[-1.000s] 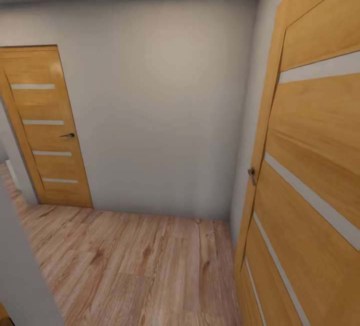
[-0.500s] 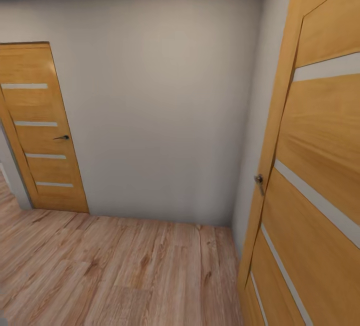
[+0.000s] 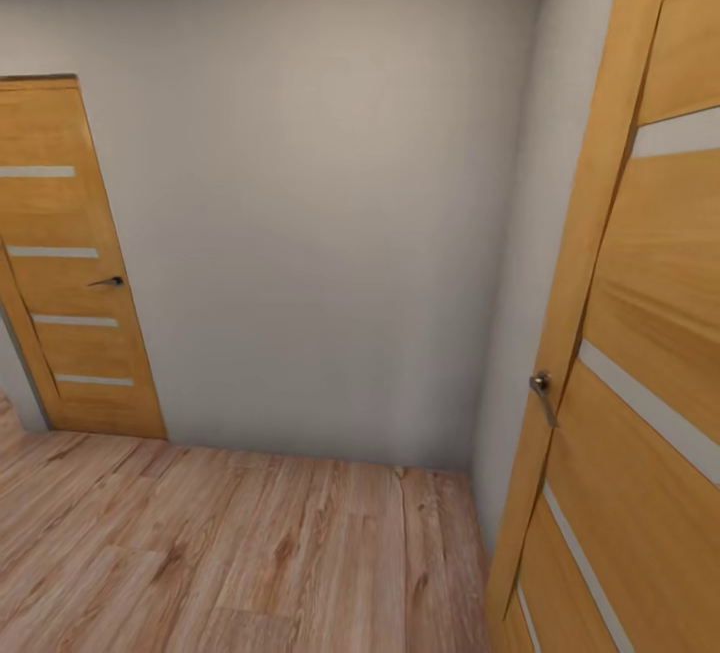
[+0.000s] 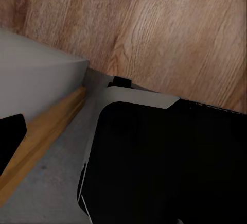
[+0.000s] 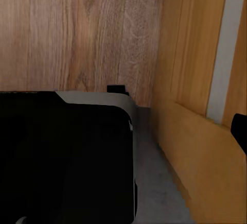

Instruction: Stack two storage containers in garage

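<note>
A: What has changed over the last second?

B: The whole head view has spread outward, so the camera has moved forward, not the room. The far door (image 3: 70, 263) on the left has drifted toward the picture's left edge, and the grey edge that stood low at the left a second ago has gone from view.

A: And the middle?

B: A plain grey-white wall (image 3: 320, 213) above light wood-plank flooring (image 3: 230, 553). Nothing stands on it.

A: The right side?

B: The near door (image 3: 650, 353) has shifted rightward in the picture, its handle (image 3: 541, 388) lower than before. In the right wrist view that door's panel (image 5: 200, 80) runs just beside the robot's dark base (image 5: 67, 157).

A: The fingers?

B: I cannot tell for either arm. A black shape sits at the edge of each wrist view, too little to show whether they are spread or pressed together.

A: Where are the two storage containers?

B: Not to be seen here. I judge the robot is in transit through a hallway, with plank flooring ahead and grey floor beside the base.
</note>
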Motion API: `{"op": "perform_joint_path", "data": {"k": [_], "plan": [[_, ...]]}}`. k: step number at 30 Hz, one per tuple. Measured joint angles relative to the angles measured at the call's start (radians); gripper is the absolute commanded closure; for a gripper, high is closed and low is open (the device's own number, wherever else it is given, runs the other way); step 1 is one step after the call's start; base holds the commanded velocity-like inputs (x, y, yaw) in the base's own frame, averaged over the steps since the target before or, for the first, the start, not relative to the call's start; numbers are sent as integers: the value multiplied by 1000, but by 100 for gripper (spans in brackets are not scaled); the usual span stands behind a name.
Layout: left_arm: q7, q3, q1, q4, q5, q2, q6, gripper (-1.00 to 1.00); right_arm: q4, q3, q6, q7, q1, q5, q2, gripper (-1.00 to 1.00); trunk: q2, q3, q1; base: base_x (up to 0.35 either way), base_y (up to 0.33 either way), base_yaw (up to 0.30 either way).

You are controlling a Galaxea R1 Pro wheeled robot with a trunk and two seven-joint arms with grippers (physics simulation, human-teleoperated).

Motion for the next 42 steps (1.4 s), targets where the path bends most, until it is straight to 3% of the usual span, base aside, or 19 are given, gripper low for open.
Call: {"op": "perform_joint_path", "data": {"k": [26, 42], "plan": [[0, 0, 0, 0, 0, 1, 1, -100, 0, 2, 0, 0, 0, 0, 2, -100, 0, 0, 0, 321, 0, 1], [0, 0, 0, 0, 0, 1, 1, -100, 0, 2, 0, 0, 0, 0, 2, -100, 0, 0, 0, 321, 0, 83]]}}
